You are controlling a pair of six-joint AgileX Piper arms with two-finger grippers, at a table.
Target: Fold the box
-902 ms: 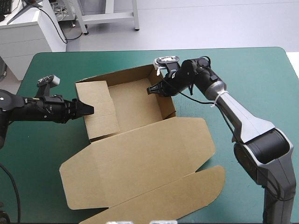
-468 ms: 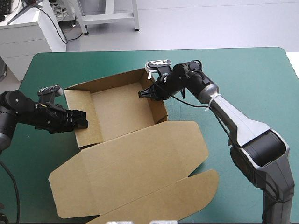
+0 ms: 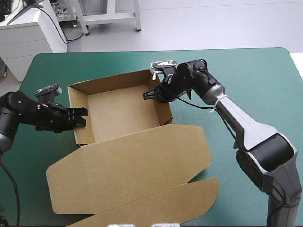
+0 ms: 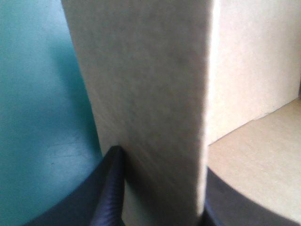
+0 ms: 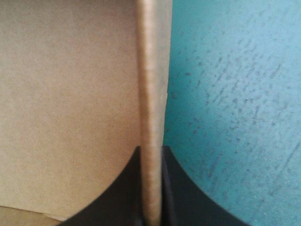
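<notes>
The brown box [image 3: 118,109] stands as an open tray in the middle of the table, walls raised, its lid [image 3: 132,165] lying flat toward the near edge. My left gripper [image 3: 81,117] is closing on the tray's left wall. In the left wrist view that thick wall [image 4: 150,94] fills the gap between the black fingers [image 4: 106,193], the left gripper [image 4: 160,188] not yet shut on it. My right gripper [image 3: 150,94] pinches the right wall near the far corner. Seen from the right wrist, the wall's thin edge [image 5: 151,94] runs straight out of the right gripper [image 5: 151,188], shut on it.
Teal-green cover [image 3: 246,71] lies bare to the right of the box and along the far edge. The lid's rounded flap [image 3: 189,198] reaches close to the table's near edge. A narrow strip of cover [image 3: 42,71] shows left of the tray.
The left flap, earlier lying inward on the tray floor, now stands upright as a wall. The box slid left, then a little back. The right gripper kept its hold on the right wall.
</notes>
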